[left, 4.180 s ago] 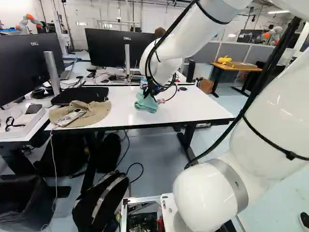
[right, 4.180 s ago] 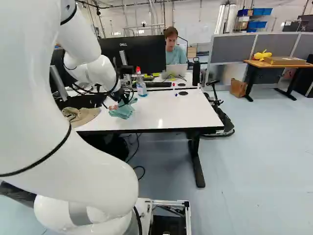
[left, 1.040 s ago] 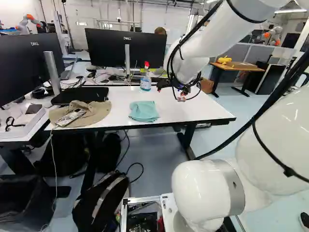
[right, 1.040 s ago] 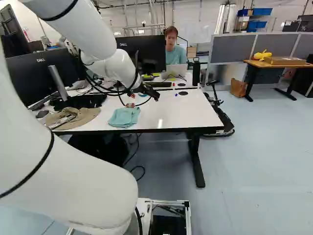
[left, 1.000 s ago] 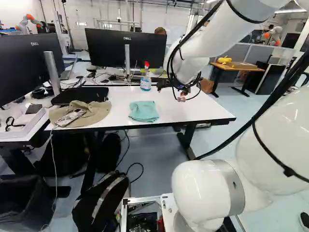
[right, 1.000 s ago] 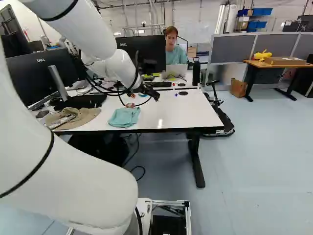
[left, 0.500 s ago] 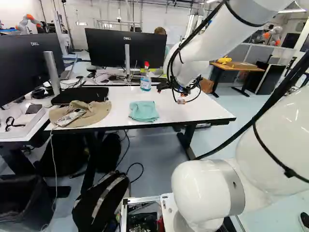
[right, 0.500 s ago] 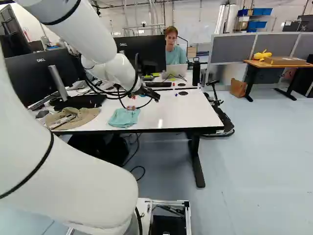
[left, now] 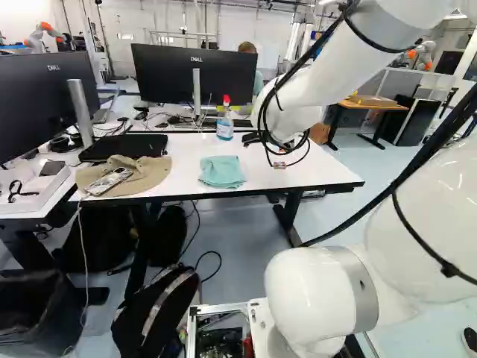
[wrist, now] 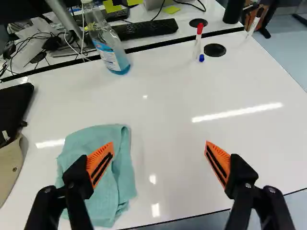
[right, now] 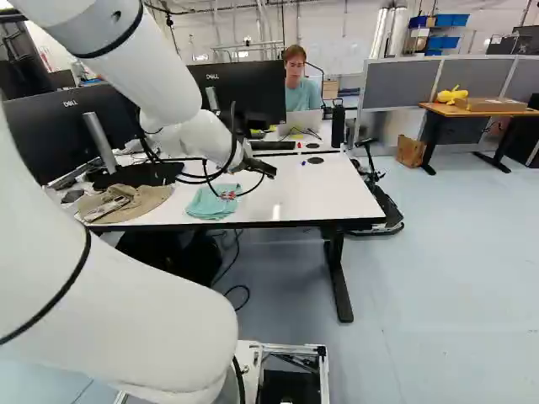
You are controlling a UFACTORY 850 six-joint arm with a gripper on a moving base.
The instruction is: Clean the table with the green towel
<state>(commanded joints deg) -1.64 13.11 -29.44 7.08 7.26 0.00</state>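
Note:
My gripper (right: 263, 168) hangs over the white table (right: 295, 198), in the right base view just right of the towel. Seen from the wrist, the gripper (wrist: 159, 152) is wide open with nothing held. The green towel (left: 221, 171) lies loosely folded near the table's front edge. One finger is above the towel (wrist: 115, 184) and covers part of it; the other is over bare tabletop. Whether that finger touches the cloth I cannot tell.
A spray bottle (wrist: 112, 55) and a marker (wrist: 197, 43) stand toward the table's back, beside a black disc (wrist: 215, 50). Left of the towel lie a tan hat (left: 138, 175) and a black case (left: 123, 148). Monitors (left: 195, 74) stand behind. Another robot (left: 45, 33) is far back.
Since the oldest frames the gripper has come off the towel and moved right; the towel now lies spread flatter. Over the last second the wrist has tilted and dipped slightly. The base has stayed put.

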